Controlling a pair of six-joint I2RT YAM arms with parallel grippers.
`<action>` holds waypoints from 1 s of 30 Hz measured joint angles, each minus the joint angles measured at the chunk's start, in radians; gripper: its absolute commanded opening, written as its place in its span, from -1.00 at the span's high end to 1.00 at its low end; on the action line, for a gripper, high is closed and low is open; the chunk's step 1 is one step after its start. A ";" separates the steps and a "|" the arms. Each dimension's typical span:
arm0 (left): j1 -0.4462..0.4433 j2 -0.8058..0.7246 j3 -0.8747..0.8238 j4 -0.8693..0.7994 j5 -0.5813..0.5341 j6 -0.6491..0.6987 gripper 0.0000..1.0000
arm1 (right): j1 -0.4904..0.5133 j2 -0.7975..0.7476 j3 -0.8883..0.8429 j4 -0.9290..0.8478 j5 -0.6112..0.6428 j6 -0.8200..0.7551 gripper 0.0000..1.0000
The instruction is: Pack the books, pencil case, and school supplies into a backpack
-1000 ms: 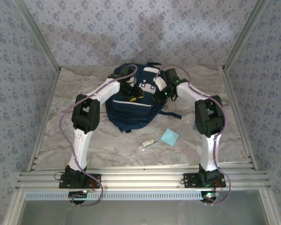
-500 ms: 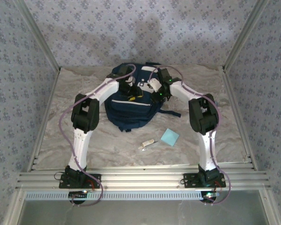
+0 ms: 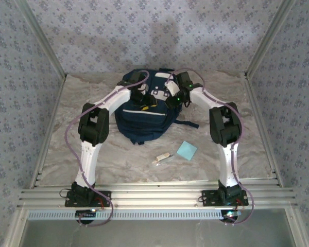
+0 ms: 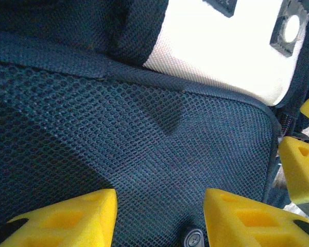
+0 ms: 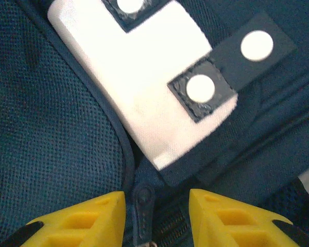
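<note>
Left tool [image 4: 158,208] hovers with its yellow foam fingers spread, pinching nothing, directly over dark mesh fabric on the large navy-blue fabric backpack [image 3: 144,123]. Right tool [image 5: 157,206] is likewise spread. A dark-blue zipper pull [image 5: 142,201] lies in the gap between its fingers, not gripped, just below a white woven patch [image 5: 144,98]. Both tools sit close together at the top of the backpack, which lies flat at the far centre of the marbled grey desk [image 3: 123,159]. This placement suggests the zipper is to be opened while one tool steadies the fabric. Nearer the arm bases, a small flat light-blue square pad [image 3: 187,150] and a slim white stick-like item [image 3: 162,158] rest on the desk, unpacked, apart from the backpack.
</note>
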 measured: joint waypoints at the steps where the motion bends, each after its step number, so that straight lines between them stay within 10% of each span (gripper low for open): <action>1: 0.000 0.000 0.000 0.000 0.000 -0.001 0.04 | 0.006 0.010 0.012 -0.007 0.009 0.000 0.20; 12: 0.000 0.000 -0.005 0.008 0.000 -0.002 0.04 | 0.061 0.120 0.202 -0.169 0.133 -0.053 0.31; 30: -0.005 0.000 -0.007 0.013 0.015 -0.003 0.04 | -0.060 0.003 0.049 -0.122 -0.066 0.008 0.27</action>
